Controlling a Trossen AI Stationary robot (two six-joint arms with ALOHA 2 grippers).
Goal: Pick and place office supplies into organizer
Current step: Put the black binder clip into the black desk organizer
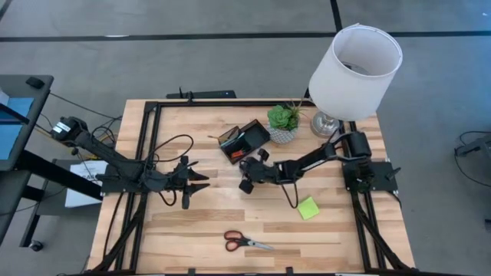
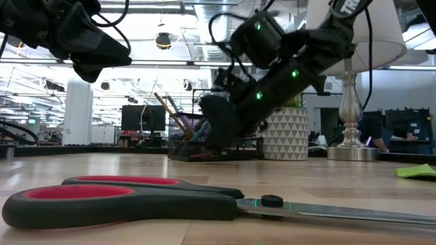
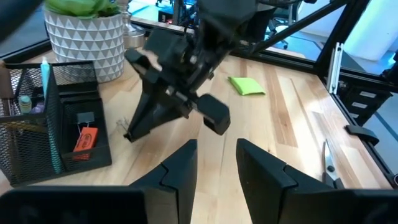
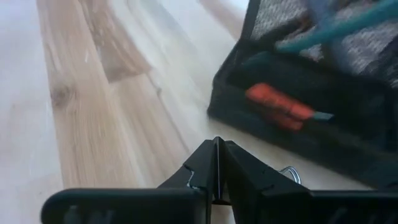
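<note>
The black mesh organizer stands mid-table, in front of the plant. It holds a teal pen upright and an orange-and-white item lying in its low tray. My right gripper is shut and points down at the table just before the organizer's near wall; a small clip with a silver wire loop is held in its tips. My left gripper is open and hovers left of it. The red-handled scissors lie flat near the table's near edge. The lime-green sticky-note pad lies to the right.
A potted plant in a white patterned pot and a lamp with a white shade stand behind and right of the organizer. Bare wood lies between the two grippers and toward the near edge around the scissors.
</note>
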